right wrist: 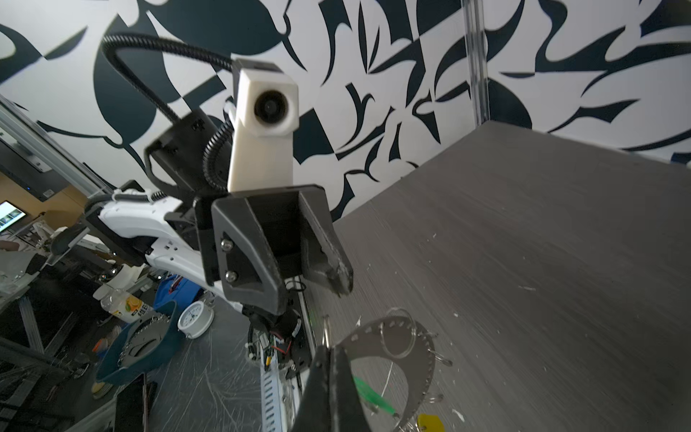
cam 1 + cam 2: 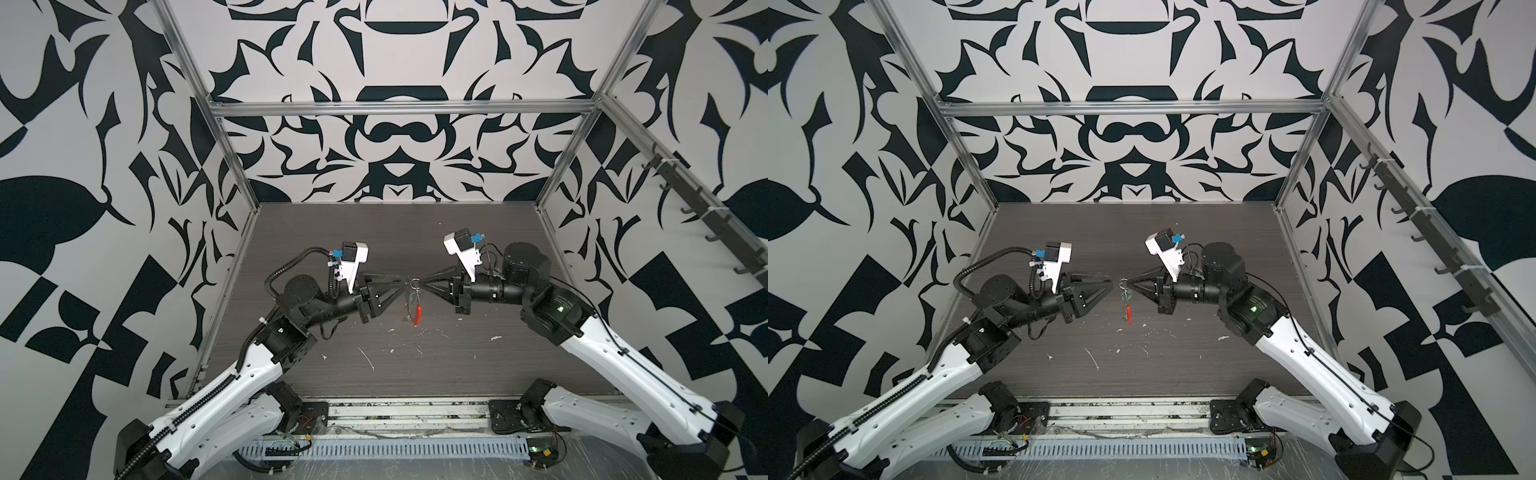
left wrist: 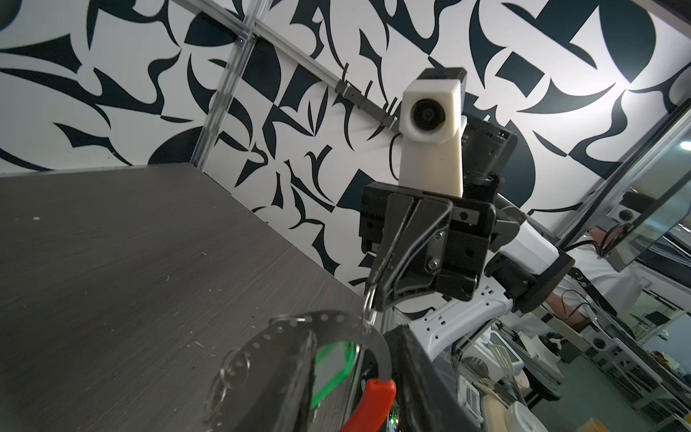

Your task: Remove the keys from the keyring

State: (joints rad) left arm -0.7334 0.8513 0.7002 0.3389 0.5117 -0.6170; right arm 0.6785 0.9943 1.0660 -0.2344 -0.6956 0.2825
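The keyring (image 3: 336,326), a grey perforated hoop with a red sleeve (image 2: 419,312), hangs above the table mid-scene in both top views. My right gripper (image 2: 422,282) is shut on a small split ring (image 1: 326,333) at the hoop's top and carries it. A green tag (image 1: 374,398) and a yellow tag (image 1: 430,422) of the keys dangle from the hoop; the key blades are hard to make out. My left gripper (image 2: 402,284) stands open just left of the hoop. In the left wrist view the hoop and green tag (image 3: 332,370) lie between its blurred fingers, and no touch shows.
The dark wood-grain table (image 2: 498,232) carries white scraps (image 2: 368,357) near the front. Patterned walls and aluminium posts close in three sides. A slotted cable duct (image 2: 374,451) runs along the front edge. The two wrists face each other closely.
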